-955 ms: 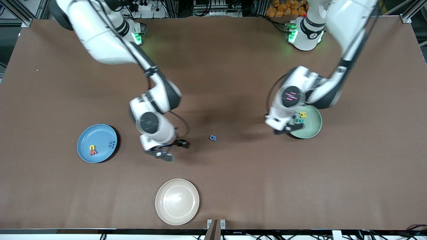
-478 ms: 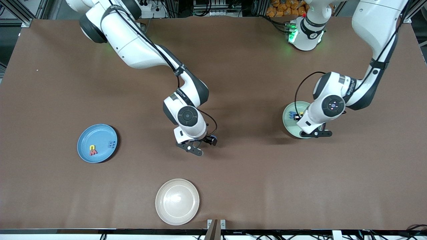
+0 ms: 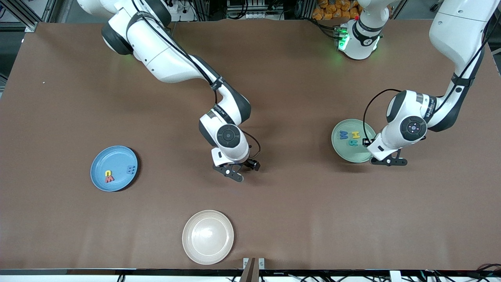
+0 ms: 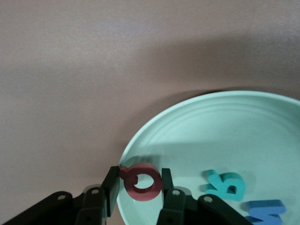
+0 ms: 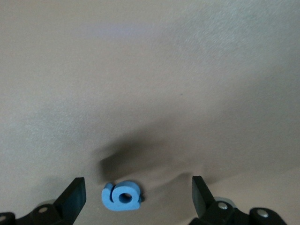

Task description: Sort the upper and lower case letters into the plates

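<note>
My left gripper (image 4: 139, 180) is opening around a red letter (image 4: 143, 183), just over the rim of the pale green plate (image 4: 197, 140). In that plate (image 3: 344, 150) lie a blue letter (image 3: 343, 135), a yellow letter (image 3: 355, 134) and a teal letter (image 3: 353, 143). My right gripper (image 5: 138, 187) stands open low over the table's middle, with a small blue letter (image 5: 122, 197) lying on the table between its fingers. The front view hides that letter under the right gripper (image 3: 242, 170). The blue plate (image 3: 113, 156) holds a yellow, a red and a blue letter.
A cream-white plate (image 3: 208, 237) with nothing in it sits near the table's front edge, nearer to the front camera than the right gripper. The blue plate lies toward the right arm's end of the table and the green plate toward the left arm's end.
The right arm moved a short way near the table's middle, down around the blue letter. The left arm moved across the green plate to its rim, uncovering the letters there.
</note>
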`<state>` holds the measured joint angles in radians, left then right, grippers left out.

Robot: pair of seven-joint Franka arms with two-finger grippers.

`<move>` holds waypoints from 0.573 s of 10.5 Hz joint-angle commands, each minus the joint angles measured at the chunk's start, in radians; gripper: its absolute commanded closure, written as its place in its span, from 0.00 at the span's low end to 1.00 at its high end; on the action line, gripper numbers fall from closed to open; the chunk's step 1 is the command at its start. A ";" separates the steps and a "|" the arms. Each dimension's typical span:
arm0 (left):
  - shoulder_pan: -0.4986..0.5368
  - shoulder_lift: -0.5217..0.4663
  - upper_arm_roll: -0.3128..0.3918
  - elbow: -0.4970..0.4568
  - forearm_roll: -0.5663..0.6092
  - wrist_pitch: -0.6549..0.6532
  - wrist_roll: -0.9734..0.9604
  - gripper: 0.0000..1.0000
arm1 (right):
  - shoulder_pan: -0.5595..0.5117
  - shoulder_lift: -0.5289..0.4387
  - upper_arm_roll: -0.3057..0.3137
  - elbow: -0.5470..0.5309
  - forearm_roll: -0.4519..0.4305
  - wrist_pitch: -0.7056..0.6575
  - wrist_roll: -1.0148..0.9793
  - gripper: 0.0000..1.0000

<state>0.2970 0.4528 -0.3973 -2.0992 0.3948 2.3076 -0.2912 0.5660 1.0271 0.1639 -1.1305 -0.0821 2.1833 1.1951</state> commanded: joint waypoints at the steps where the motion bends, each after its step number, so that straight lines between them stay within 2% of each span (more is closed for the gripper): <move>1: 0.002 -0.006 -0.012 -0.002 0.015 0.007 -0.017 0.27 | 0.020 0.037 -0.004 0.055 -0.013 -0.017 0.029 0.00; 2: -0.001 -0.008 -0.012 -0.001 0.012 0.007 -0.020 0.09 | 0.021 0.040 -0.004 0.055 -0.013 -0.017 0.031 0.00; 4: -0.002 -0.016 -0.014 0.004 0.012 0.006 -0.038 0.00 | 0.025 0.044 -0.004 0.055 -0.013 -0.017 0.035 0.00; 5: -0.002 -0.025 -0.014 0.007 0.012 0.004 -0.043 0.00 | 0.025 0.044 -0.004 0.055 -0.013 -0.017 0.035 0.00; 6: -0.002 -0.040 -0.014 0.014 0.012 0.003 -0.045 0.00 | 0.026 0.044 -0.004 0.054 -0.013 -0.017 0.035 0.24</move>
<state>0.2927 0.4473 -0.4041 -2.0867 0.3947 2.3143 -0.3135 0.5799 1.0484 0.1639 -1.1191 -0.0821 2.1821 1.2062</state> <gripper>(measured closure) 0.000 0.013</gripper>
